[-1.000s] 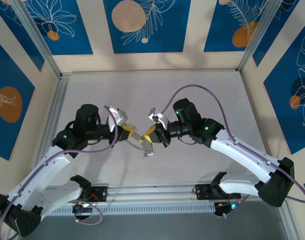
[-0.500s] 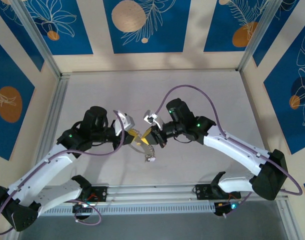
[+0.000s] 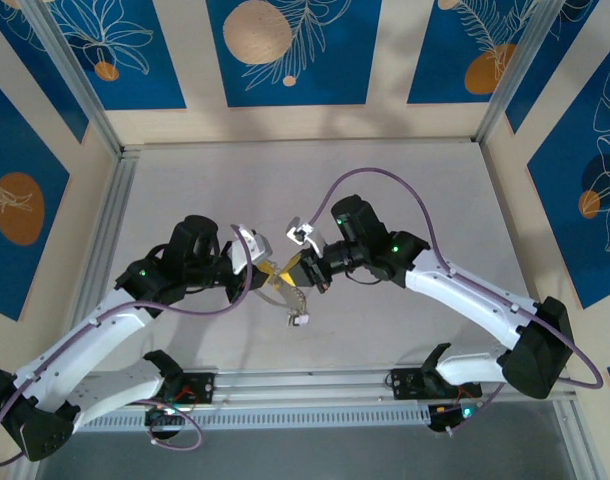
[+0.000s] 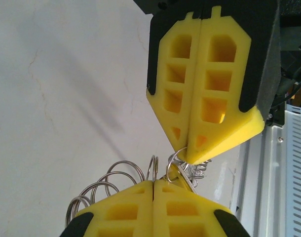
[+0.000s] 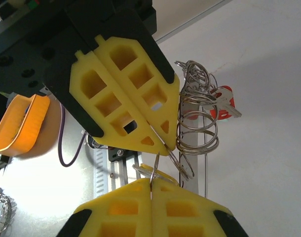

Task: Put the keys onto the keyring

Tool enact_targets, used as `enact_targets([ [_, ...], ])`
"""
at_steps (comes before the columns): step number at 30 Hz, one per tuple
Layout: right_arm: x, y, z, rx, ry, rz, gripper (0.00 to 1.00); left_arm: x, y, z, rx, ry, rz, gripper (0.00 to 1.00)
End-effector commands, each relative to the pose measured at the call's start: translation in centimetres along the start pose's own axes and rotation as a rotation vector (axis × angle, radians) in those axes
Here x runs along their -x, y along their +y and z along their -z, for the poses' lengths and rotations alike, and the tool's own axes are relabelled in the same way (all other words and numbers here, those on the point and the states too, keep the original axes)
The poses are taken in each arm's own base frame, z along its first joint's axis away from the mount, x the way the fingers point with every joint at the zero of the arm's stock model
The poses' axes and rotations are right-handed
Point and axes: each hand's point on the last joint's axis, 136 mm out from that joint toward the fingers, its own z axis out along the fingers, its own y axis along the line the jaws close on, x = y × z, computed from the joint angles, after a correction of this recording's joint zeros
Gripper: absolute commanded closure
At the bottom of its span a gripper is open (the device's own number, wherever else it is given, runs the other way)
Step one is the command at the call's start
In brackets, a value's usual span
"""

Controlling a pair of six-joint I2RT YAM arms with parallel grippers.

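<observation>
While tip to tip, left jaws and right jaws tight on the keyring (image 3: 296, 300), its long axis downward.

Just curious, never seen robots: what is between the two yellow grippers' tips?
Thin wire rings, bridging the short gap from the left gripper to the right gripper, each shut on them; the right wrist view shows this.
</observation>
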Motion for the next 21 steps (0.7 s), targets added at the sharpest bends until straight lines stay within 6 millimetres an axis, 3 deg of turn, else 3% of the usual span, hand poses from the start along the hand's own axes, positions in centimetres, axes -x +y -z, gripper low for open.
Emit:
enact_targets([
  [1,1.4,0.0,0.2,-0.022,-0.026,0.002,1.0,1.9,-0.6,0.9,-0.004,-0.047,-0.056,1.0],
  [16,1.0,-1.6,-0.2,-0.083,0.0,-0.033,1.0,1.8,-0.9,0.9,-0.003,-0.041,-0.066,1.0],
  [21,0.8,-0.9,-0.1,-0.058,-0.006,-0.024,1.0,1.7,-0.8,0.8,0.0,-0.039,-0.066,1.0],
])
